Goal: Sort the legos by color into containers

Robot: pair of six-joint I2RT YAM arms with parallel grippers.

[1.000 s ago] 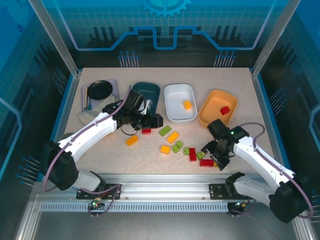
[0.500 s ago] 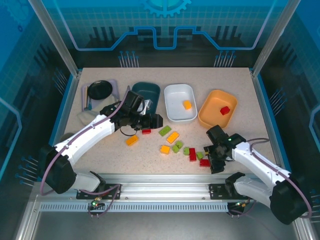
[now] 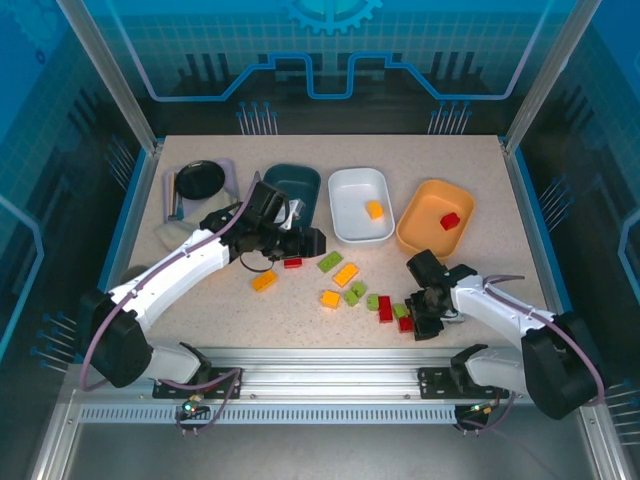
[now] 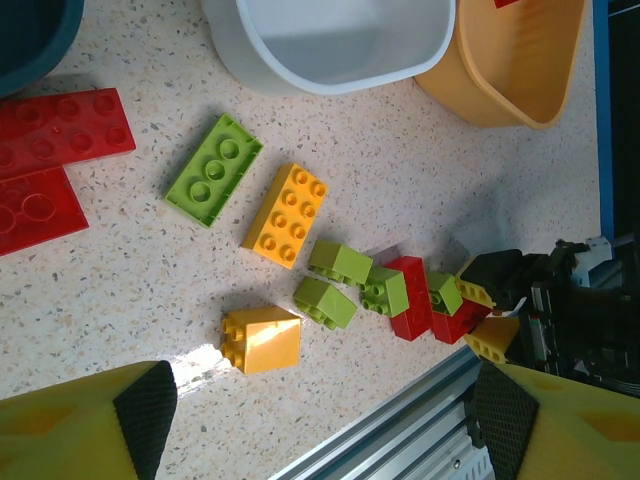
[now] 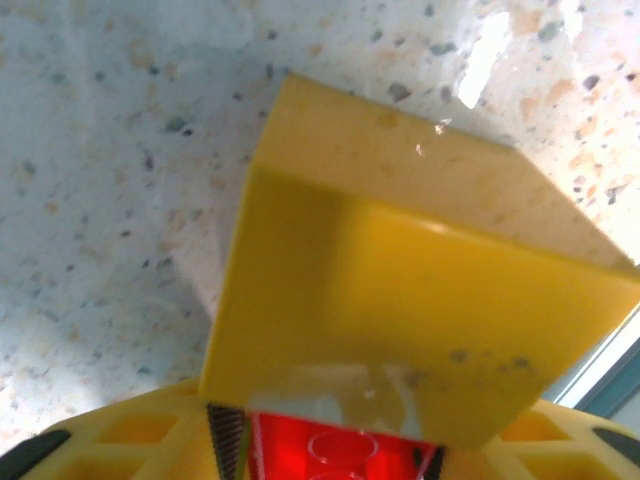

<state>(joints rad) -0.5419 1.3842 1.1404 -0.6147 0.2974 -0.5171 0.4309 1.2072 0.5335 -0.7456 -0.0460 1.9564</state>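
Right wrist view: you see the right fingers gripping a red lego at bottom centre; left fingers stand wide apart.

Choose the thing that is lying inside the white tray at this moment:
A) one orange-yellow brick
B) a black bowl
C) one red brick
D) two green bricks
A: a single orange-yellow brick lies on the floor of the white tray, while the red brick in a tray is in the orange tray beside it.
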